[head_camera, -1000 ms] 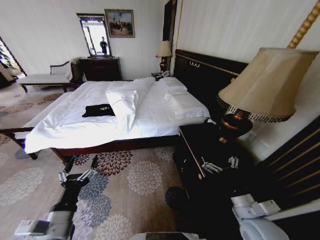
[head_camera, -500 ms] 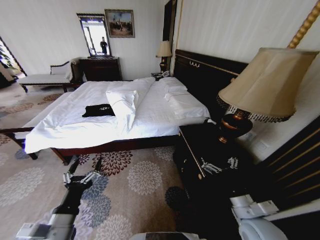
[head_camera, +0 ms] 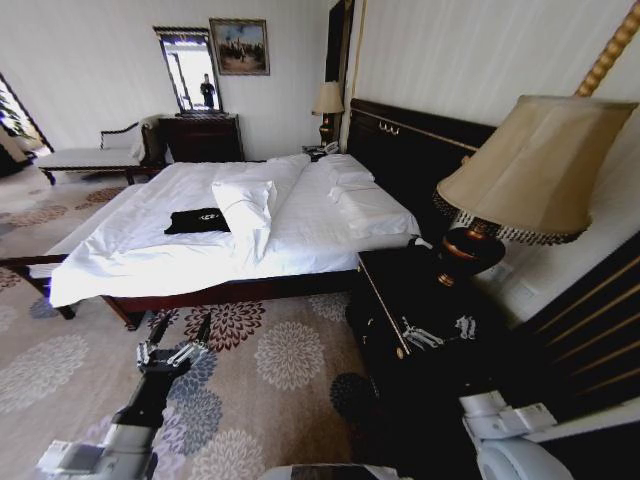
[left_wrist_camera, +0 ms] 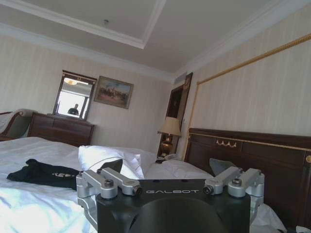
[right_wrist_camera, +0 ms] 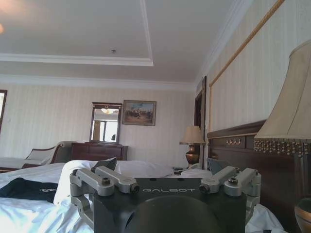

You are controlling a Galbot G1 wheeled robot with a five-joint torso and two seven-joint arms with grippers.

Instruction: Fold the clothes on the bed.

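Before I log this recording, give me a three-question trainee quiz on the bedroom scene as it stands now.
1. True or false: the black T-shirt lies on the carpet.
2. Multiple choice: the left gripper is (A) shut on the T-shirt, (B) open above the carpet, short of the bed, (C) resting on a pillow.
3. Short answer: what stands on the dark nightstand near the right gripper?

Key
1. False; it lies on the bed's white sheet, beside the pillow.
2. B.
3. A table lamp with a beige fringed shade.
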